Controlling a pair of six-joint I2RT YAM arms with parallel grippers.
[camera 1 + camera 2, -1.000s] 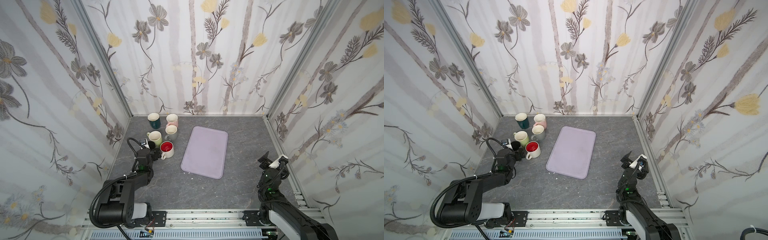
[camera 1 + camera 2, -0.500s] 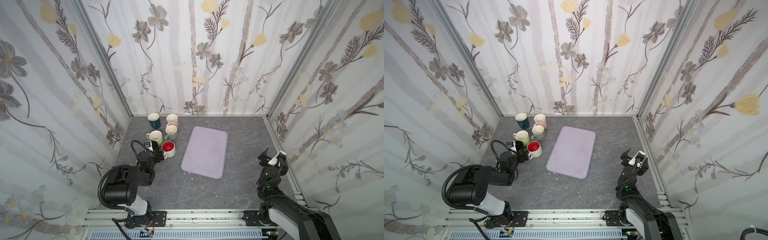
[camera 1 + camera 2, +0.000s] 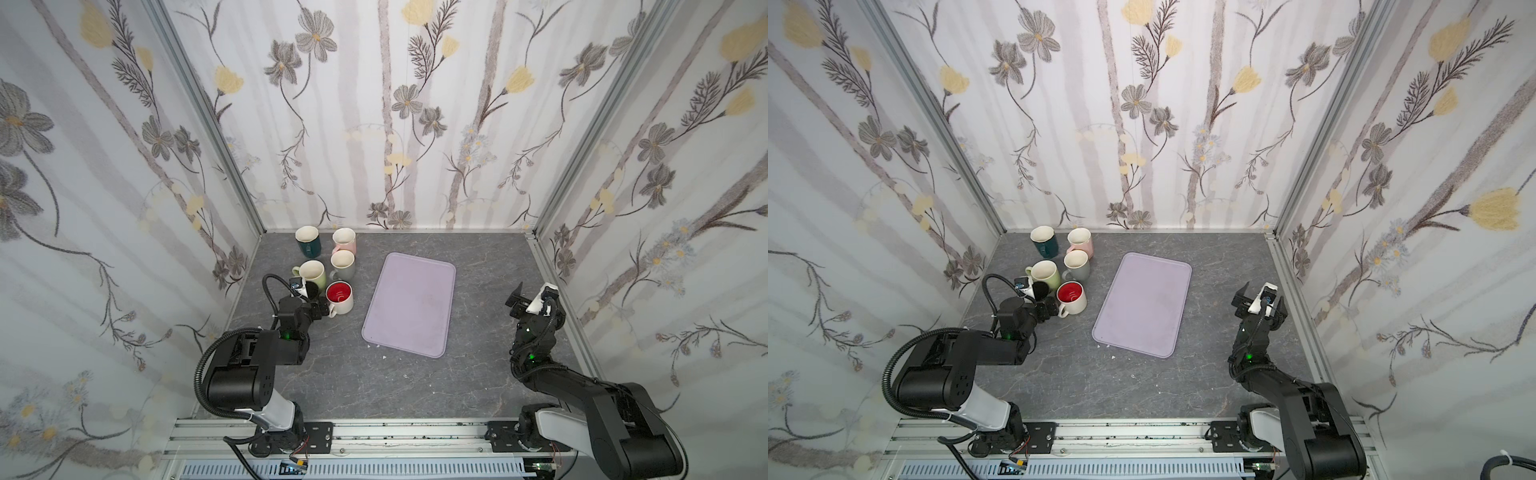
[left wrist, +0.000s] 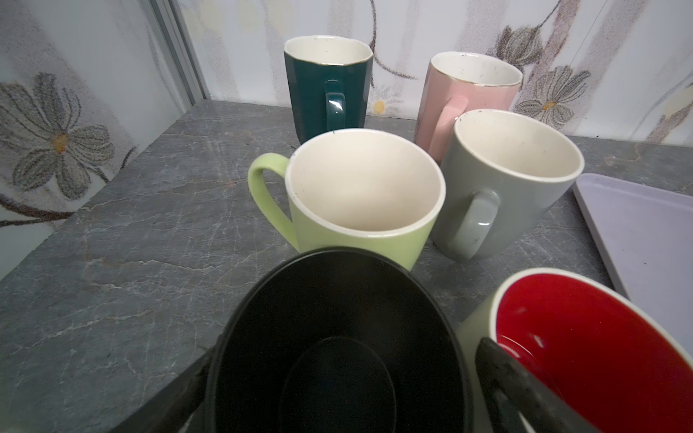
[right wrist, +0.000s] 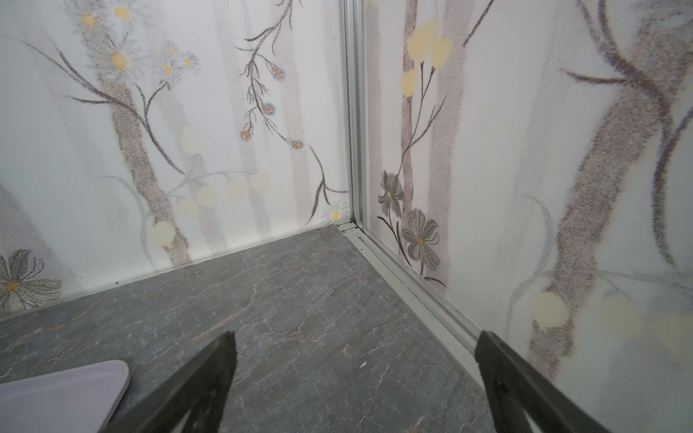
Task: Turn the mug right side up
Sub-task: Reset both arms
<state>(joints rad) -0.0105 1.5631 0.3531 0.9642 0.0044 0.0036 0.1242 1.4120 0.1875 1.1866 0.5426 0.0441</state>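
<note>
Inspection of my left gripper (image 4: 345, 375): jaws spread to their widest, one finger on each side of the black mug (image 4: 337, 296) and close to its wall. I could not confirm contact from the wrist view, and I judged the mug released, not clamped. The black mug stood on the table (image 3: 415, 386) with its mouth upward, just beside the green mug (image 4: 375, 245) and the red-lined mug (image 4: 585, 337). It sat at the end of the cluster nearest my left arm; the cluster also held the teal mug (image 4: 326, 86), pink mug (image 4: 472, 97) and grey mug (image 4: 506, 210). All six showed open mouths, so I judged the turning complete. The wide stance appeared suited to clearing the mug's wall on withdrawal without knocking it into its neighbours. My right gripper (image 5: 356, 356) was likewise open and empty, moving near the right wall, apart from the lilac tray (image 3: 409, 303), which bore nothing
</note>
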